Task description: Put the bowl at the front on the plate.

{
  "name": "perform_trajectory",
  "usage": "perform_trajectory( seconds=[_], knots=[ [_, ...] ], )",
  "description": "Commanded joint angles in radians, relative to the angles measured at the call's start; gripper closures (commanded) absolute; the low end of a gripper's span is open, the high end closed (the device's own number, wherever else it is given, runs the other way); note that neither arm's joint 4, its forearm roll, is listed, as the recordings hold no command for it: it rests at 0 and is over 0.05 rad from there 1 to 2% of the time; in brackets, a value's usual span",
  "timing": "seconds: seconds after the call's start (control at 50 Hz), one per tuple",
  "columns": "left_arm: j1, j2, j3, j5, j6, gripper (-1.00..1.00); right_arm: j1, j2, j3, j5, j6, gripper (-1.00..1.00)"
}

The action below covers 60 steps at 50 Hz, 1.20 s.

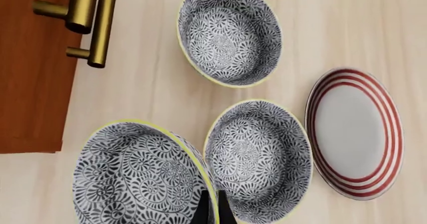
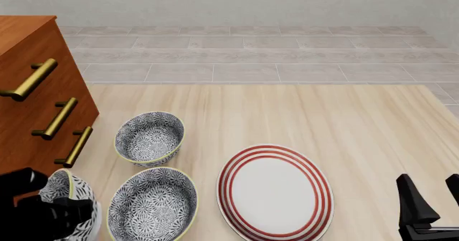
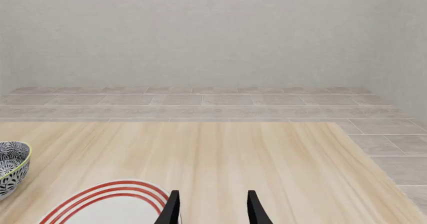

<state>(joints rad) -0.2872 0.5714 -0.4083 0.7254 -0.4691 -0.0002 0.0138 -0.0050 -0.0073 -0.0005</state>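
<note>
Now the left end effector point(image 1: 213, 209) grips the bowl point(image 1: 137, 176) by its rim; the right end effector point(image 3: 210, 206) is released.

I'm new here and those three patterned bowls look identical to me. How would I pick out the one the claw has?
Start at the brown wooden drawer cabinet with brass handles on the table's left. Three small blue-and-white floral bowls sit beside it. The held bowl is nearest the front edge, at the far left, tilted on its side with the black left claw pinching its yellow rim; the other two sit flat.
</note>
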Motion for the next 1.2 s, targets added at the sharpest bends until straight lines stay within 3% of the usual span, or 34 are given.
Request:
perform_trajectory(
  seconds=[0.02,0.48,0.72,1.2],
  knots=[
    [-0.006,0.013,-0.036,-0.008,0.017,1.00,0.000,-0.003,0.001,0.002,0.000,-1.00],
    [-0.073,0.065,-0.211,0.079,0.018,1.00,0.000,-0.003,0.001,0.002,0.000,-1.00],
    [-0.123,0.137,-0.351,0.112,0.068,1.00,0.000,-0.003,0.001,0.002,0.000,-1.00],
    [-0.271,0.329,-0.487,0.061,0.150,1.00,0.000,-0.003,0.001,0.002,0.000,-1.00]
  ],
)
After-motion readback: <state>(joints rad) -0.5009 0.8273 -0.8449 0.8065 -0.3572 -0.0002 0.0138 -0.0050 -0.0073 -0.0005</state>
